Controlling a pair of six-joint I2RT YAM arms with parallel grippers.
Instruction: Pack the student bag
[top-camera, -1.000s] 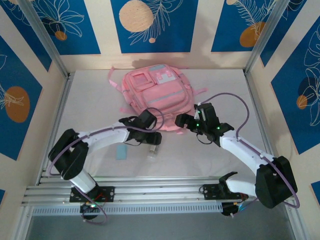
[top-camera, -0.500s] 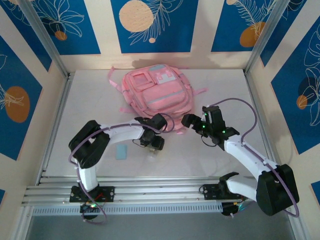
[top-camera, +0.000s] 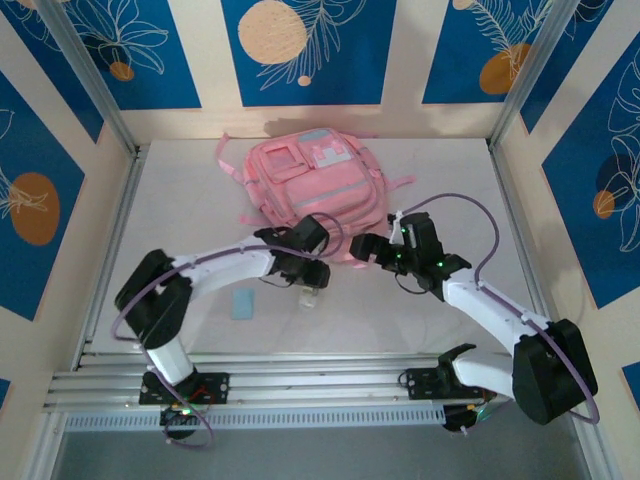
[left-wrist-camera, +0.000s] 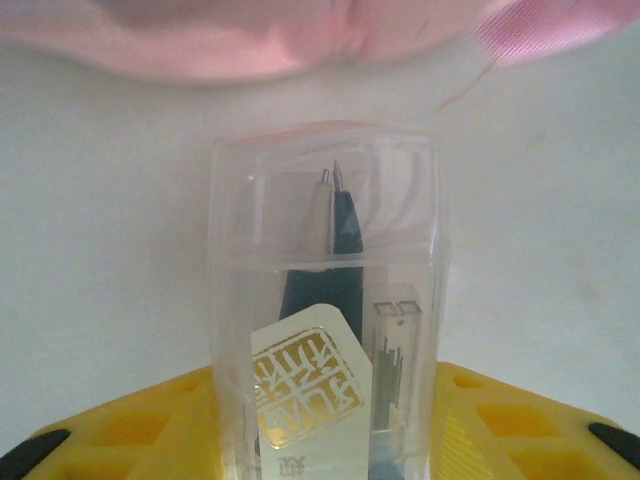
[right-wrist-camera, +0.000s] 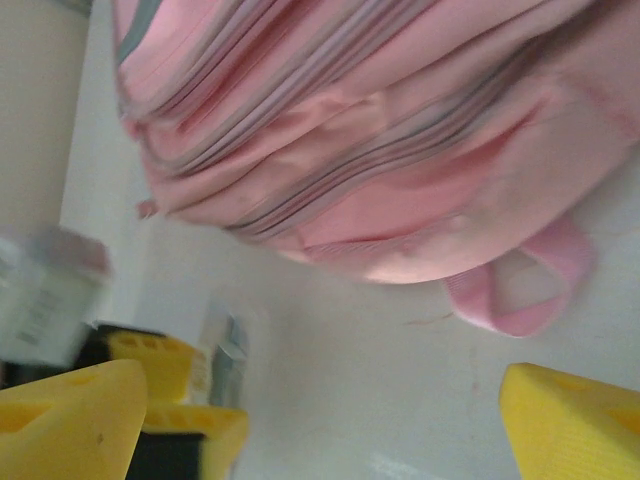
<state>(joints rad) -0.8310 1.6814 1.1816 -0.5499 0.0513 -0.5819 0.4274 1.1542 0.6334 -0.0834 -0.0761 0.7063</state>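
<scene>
The student bag (top-camera: 315, 185), a large pink backpack, lies flat at the back middle of the table; its near edge shows in the left wrist view (left-wrist-camera: 250, 40) and the right wrist view (right-wrist-camera: 350, 130). A clear plastic box (left-wrist-camera: 325, 250) with pens and a gold-printed label inside stands on the table just in front of the bag (top-camera: 308, 296). My left gripper (left-wrist-camera: 325, 440) is closing around this box, a yellow finger on each side. My right gripper (top-camera: 365, 245) hovers open over bare table beside the bag's near right corner (right-wrist-camera: 320, 420).
A small pale blue flat piece (top-camera: 242, 304) lies on the table left of the box. A pink strap loop (right-wrist-camera: 525, 285) sticks out from the bag's near edge. Aluminium frame rails (top-camera: 110, 250) and patterned walls bound the table.
My left arm swung and its jaws narrowed around the clear box, which shifted slightly toward the bag. The right gripper drifted a little left toward the bag and stayed open.
</scene>
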